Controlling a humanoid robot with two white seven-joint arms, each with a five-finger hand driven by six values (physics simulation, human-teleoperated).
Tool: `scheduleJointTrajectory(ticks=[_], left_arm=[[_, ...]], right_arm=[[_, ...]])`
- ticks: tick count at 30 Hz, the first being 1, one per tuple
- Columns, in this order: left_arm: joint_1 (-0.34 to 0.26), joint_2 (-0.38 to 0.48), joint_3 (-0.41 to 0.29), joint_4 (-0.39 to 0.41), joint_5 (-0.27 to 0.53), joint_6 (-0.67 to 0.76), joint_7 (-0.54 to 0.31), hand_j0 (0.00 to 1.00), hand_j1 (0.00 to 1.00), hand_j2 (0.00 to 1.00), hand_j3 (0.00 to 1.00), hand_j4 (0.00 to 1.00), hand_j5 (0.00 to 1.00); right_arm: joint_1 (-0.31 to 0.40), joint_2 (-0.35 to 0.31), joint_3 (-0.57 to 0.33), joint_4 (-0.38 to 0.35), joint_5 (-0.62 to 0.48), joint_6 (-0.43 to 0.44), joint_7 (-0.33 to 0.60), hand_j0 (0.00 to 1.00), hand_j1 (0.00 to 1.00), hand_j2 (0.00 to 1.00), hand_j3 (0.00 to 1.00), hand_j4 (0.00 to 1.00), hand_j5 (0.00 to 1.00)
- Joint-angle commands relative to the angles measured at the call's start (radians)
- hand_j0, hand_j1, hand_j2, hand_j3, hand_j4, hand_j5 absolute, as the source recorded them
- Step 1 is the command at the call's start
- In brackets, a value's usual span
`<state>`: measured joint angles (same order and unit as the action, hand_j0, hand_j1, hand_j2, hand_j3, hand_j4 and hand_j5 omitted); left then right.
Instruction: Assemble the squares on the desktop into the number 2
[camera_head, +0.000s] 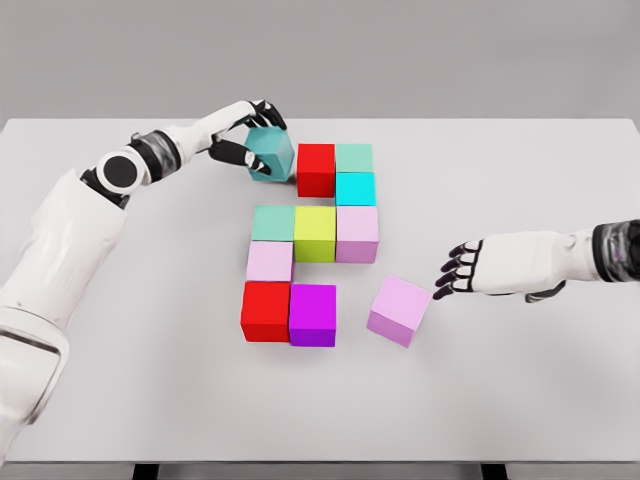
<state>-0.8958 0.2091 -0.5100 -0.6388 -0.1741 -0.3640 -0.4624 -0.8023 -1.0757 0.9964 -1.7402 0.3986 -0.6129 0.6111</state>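
Coloured cubes lie on the white table (520, 180) in a partial figure. The top row has a red cube (316, 168) and a green cube (354, 157), with a cyan cube (356, 188) below it. The middle row holds a green cube (273, 222), a yellow cube (315, 232) and a pink cube (357, 233). Below come a pale pink cube (269, 261), a red cube (266, 310) and a purple cube (312, 314). My left hand (245, 135) is shut on a teal cube (270, 152), tilted, just left of the top red one. My right hand (458, 268) is open, just right of a loose, skewed pink cube (399, 310).
The table's front edge runs along the bottom of the view, and its far edge lies just behind the top row of cubes. My left arm (70, 240) crosses the table's left side.
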Motion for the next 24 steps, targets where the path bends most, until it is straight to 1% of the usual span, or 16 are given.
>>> scheduleJointTrajectory(ticks=[1, 4, 5, 9, 11, 13, 16, 24], left_arm=[[0.0, -0.004, 0.002, 0.001, 0.007, 0.005, 0.002, 0.33, 0.33, 0.33, 0.33, 0.33, 0.33], [0.0, -0.008, 0.002, 0.001, 0.005, 0.005, 0.002, 0.34, 0.34, 0.34, 0.34, 0.34, 0.34], [0.0, -0.008, 0.002, 0.001, 0.005, 0.005, 0.002, 0.37, 0.37, 0.37, 0.37, 0.37, 0.37], [0.0, -0.007, 0.002, 0.001, 0.008, 0.003, 0.002, 0.62, 0.62, 0.62, 0.62, 0.62, 0.62], [-0.002, -0.005, 0.002, 0.001, 0.01, 0.002, 0.002, 0.68, 0.68, 0.68, 0.68, 0.68, 0.68], [-0.002, -0.005, 0.002, 0.001, 0.01, 0.003, 0.007, 0.69, 0.69, 0.69, 0.69, 0.69, 0.69], [-0.003, -0.005, 0.002, 0.001, 0.008, 0.003, 0.011, 0.75, 0.75, 0.75, 0.75, 0.75, 0.75], [-0.002, -0.005, 0.004, 0.001, 0.013, 0.008, 0.027, 0.75, 0.75, 0.75, 0.75, 0.75, 0.75]], right_arm=[[0.0, 0.01, -0.001, 0.001, -0.003, 0.002, 0.0, 1.0, 1.0, 1.0, 1.0, 1.0, 1.0], [-0.002, 0.022, -0.001, 0.001, -0.003, 0.002, 0.0, 1.0, 1.0, 1.0, 1.0, 1.0, 1.0], [-0.002, 0.025, -0.001, 0.001, -0.003, 0.002, 0.0, 1.0, 1.0, 1.0, 1.0, 1.0, 1.0], [-0.006, 0.043, -0.001, 0.001, -0.004, 0.002, 0.0, 1.0, 1.0, 1.0, 1.0, 1.0, 1.0], [-0.008, 0.052, -0.001, 0.001, -0.004, 0.002, 0.0, 1.0, 1.0, 1.0, 1.0, 1.0, 1.0], [-0.009, 0.062, -0.001, 0.001, -0.006, 0.002, 0.0, 1.0, 1.0, 1.0, 1.0, 1.0, 1.0], [-0.008, 0.069, 0.001, -0.001, -0.006, 0.002, 0.0, 1.0, 1.0, 1.0, 1.0, 1.0, 1.0], [-0.011, 0.082, 0.002, 0.002, -0.009, 0.002, 0.0, 1.0, 1.0, 1.0, 1.0, 1.0, 1.0]])
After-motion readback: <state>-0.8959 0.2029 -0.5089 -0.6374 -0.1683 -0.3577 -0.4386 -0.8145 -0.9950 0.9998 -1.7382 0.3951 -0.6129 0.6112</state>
